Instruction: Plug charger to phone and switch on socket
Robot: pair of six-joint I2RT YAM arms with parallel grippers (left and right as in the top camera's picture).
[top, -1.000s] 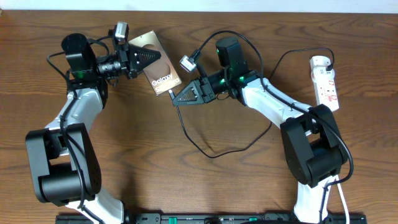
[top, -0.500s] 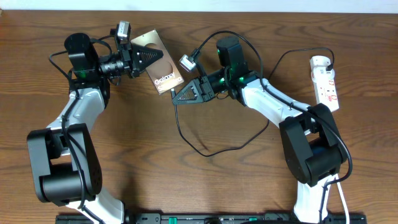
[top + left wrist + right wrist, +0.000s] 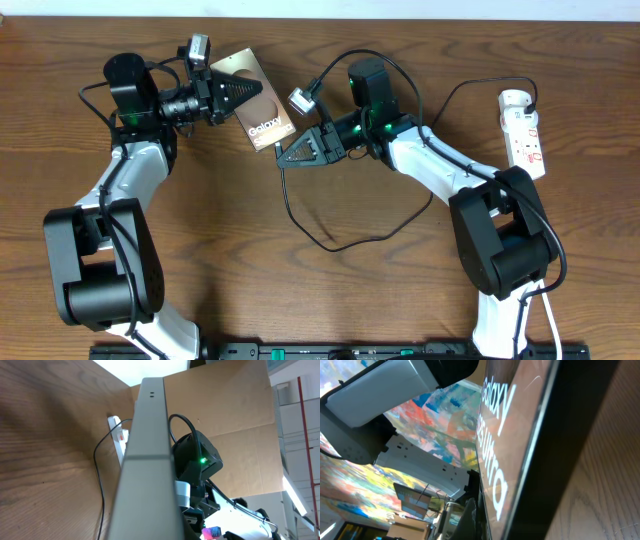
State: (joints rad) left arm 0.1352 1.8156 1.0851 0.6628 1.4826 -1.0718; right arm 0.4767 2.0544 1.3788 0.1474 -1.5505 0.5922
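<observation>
Robot lab — cardboard screen point(image 3: 240, 405), tabletop point(image 3: 250, 290)

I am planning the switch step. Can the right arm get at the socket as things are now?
Probably yes. The socket lies on that arm's own side, with nothing standing between. But the right gripper is at the phone and seems to hold the charger, so it must let go first.

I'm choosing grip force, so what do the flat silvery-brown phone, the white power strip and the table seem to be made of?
Flat silvery-brown phone: glossy glass-like face, mirroring the room in the right wrist view. Narrow white power strip: smooth moulded plastic, probably. Brown table: matt wood or wood-look laminate, grain lines visible.
</observation>
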